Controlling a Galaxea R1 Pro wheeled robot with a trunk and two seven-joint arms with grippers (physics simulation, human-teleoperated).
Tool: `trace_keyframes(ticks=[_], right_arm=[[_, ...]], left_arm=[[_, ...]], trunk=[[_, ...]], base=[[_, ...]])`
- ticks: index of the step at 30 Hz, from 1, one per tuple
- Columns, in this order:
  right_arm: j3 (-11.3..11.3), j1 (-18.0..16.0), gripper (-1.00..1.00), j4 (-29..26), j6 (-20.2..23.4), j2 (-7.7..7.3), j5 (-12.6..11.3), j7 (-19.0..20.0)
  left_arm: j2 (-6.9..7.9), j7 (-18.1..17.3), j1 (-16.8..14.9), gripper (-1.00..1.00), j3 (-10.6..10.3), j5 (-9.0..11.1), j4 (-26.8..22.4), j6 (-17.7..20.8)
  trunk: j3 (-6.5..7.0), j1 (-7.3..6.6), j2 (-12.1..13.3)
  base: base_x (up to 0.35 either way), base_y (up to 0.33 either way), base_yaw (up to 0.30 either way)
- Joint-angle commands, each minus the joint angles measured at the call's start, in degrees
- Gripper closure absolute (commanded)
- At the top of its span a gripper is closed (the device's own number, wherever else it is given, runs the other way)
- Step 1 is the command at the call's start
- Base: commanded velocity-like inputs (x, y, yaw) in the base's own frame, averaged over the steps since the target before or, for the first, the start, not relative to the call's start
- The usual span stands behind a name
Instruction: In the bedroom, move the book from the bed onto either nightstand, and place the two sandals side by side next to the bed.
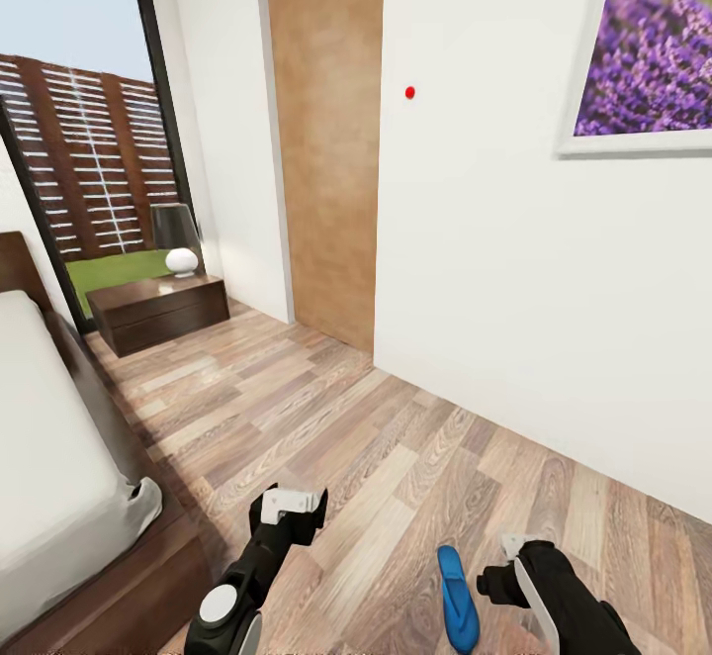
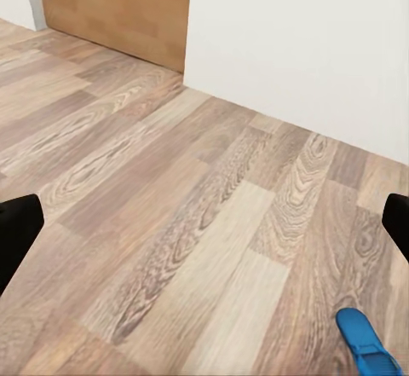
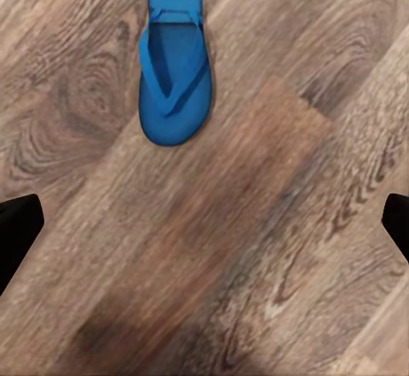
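Observation:
One blue sandal (image 1: pixel 458 601) lies flat on the wood-plank floor between my two arms, a short way from the bed (image 1: pixel 40 457) at the left. My right gripper (image 1: pixel 499 561) hovers just right of the sandal, open and empty. In the right wrist view the sandal (image 3: pixel 173 69) lies ahead of the open right gripper (image 3: pixel 204 222), straps up. My left gripper (image 1: pixel 294 502) hangs open over bare floor near the bed's foot corner. In the left wrist view the left gripper (image 2: pixel 204 231) is empty, and the sandal's tip (image 2: pixel 366 346) shows. The nightstand (image 1: pixel 158 309) stands beyond the bed by the window. The book is out of view.
A black-shaded lamp (image 1: pixel 178 239) sits on the nightstand. A brown door (image 1: pixel 326 140) and a white wall with a lavender picture (image 1: pixel 653 42) bound the floor strip on the right. The bed's dark wooden frame (image 1: pixel 148 576) runs along the left.

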Motion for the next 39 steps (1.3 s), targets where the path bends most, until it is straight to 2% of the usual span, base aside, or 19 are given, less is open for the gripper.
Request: trace_keyframes(ticks=[1, 10, 24, 27, 29, 32, 39], right_arm=[[-0.1, 0.0, -1.0, -0.1, 0.3, 0.04, 0.1, 0.1], [0.0, 0.0, -1.0, 0.0, 0.2, 0.14, 0.1, 0.0], [0.0, 0.0, -1.0, 0.0, 0.2, 0.14, 0.2, 0.0], [0.0, 0.0, -1.0, 0.0, 0.2, 0.16, 0.2, 0.0], [0.0, 0.0, -1.0, 0.0, 0.2, 0.17, 0.2, 0.0], [0.0, 0.0, -1.0, 0.0, 0.2, 0.17, 0.2, 0.0], [0.0, 0.0, -1.0, 0.1, 0.2, 0.17, 0.2, 0.0]], left_arm=[[0.01, 0.0, 0.0, -1.0, 0.0, 0.0, -0.1, 0.3], [0.03, 0.0, 0.0, -1.0, 0.0, 0.0, -0.1, 0.3], [0.2, -0.1, 0.0, -1.0, 0.1, 0.0, -0.1, 0.2], [0.2, 0.0, 0.0, -1.0, 0.1, -0.3, 0.1, -2.8], [0.21, 0.1, 0.0, -1.0, 0.1, -0.4, 0.8, -7.3], [0.22, 0.3, 0.0, -1.0, 0.2, -0.4, 1.4, -11.1], [0.28, 0.4, 0.1, -1.0, 0.3, -0.4, 1.6, -12.9]], trunk=[[-0.25, 0.21, -0.4], [-1.86, 2.19, -4.1], [-4.74, 2.53, -4.2], [-4.74, 2.53, -4.2], [-4.74, 2.53, -4.2], [-4.74, 2.53, -4.2], [-4.74, 2.53, -4.2]], base=[[0.0, 0.0, 0.0], [0.0, 0.0, 0.0], [0.0, 0.0, 0.0], [0.0, 0.0, 0.0], [0.0, 0.0, 0.0], [0.0, 0.0, 0.0], [0.0, 0.0, 0.0]])
